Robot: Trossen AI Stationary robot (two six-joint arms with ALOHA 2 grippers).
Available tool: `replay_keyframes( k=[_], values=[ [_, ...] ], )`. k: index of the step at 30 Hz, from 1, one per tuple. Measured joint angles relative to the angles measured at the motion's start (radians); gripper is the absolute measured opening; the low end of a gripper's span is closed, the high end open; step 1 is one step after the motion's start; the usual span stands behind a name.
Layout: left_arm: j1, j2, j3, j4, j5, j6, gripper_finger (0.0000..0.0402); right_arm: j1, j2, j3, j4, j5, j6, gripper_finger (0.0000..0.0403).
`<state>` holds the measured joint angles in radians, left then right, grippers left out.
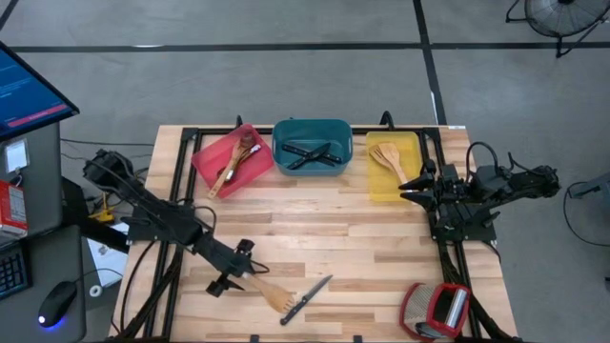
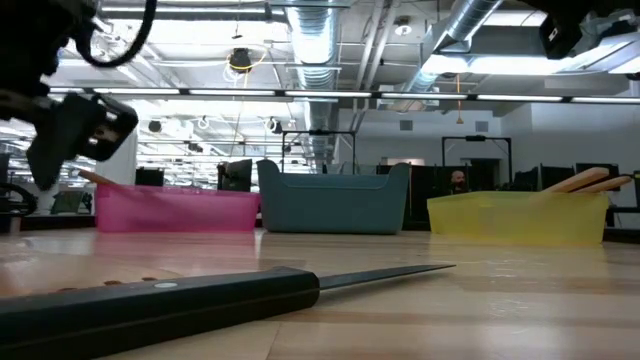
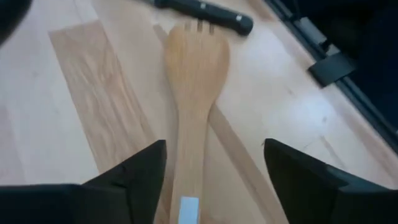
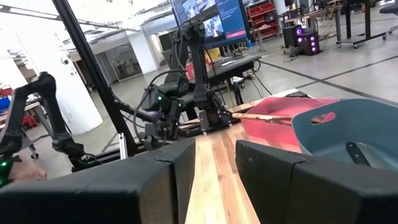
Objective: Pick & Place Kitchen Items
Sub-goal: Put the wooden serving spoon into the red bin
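Two utensils remain near the table's front edge: a wooden spatula [image 1: 272,293] and knife [image 1: 307,299]. Left gripper [image 1: 232,278] straddles the spatula handle, fingers spread, nothing grasped.

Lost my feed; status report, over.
Left gripper open, straddling fork spatula handle. Right gripper parked by yellow tray. Knife beside spatula, not blocking.

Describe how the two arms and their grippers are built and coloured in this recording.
Both arms are dark, nearly black, jointed segments with black cables looping alongside them. The left gripper and right gripper each end in two chunky, matte black, wedge-shaped fingers. No coloured markings or labels show on them.
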<state>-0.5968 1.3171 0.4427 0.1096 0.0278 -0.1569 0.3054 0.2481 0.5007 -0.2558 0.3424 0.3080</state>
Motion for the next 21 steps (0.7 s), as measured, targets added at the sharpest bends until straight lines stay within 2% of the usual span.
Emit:
replay_keyframes(
  k=[5,8,12,16,21],
  values=[
    [0.0,0.089,0.0,0.03,-0.031,-0.006,0.0271,0.0,0.0,0.0,-0.014,0.0,0.0,0.0126],
    [0.0,0.148,0.0,0.033,-0.032,-0.01,0.0267,0.0,0.0,0.0,-0.024,0.0,0.0,0.0126],
    [-0.003,0.217,0.004,0.058,-0.081,-0.048,0.0253,0.0,0.0,0.0,-0.028,0.0,0.0,0.0126],
    [-0.015,0.251,0.006,0.063,-0.16,-0.055,0.0215,0.0,0.0,0.0,-0.029,0.0,0.0,0.0126],
    [-0.032,0.252,0.005,0.054,-0.235,-0.037,0.0128,0.0,0.0,0.0,-0.029,0.0,0.0,0.0126]
  ],
)
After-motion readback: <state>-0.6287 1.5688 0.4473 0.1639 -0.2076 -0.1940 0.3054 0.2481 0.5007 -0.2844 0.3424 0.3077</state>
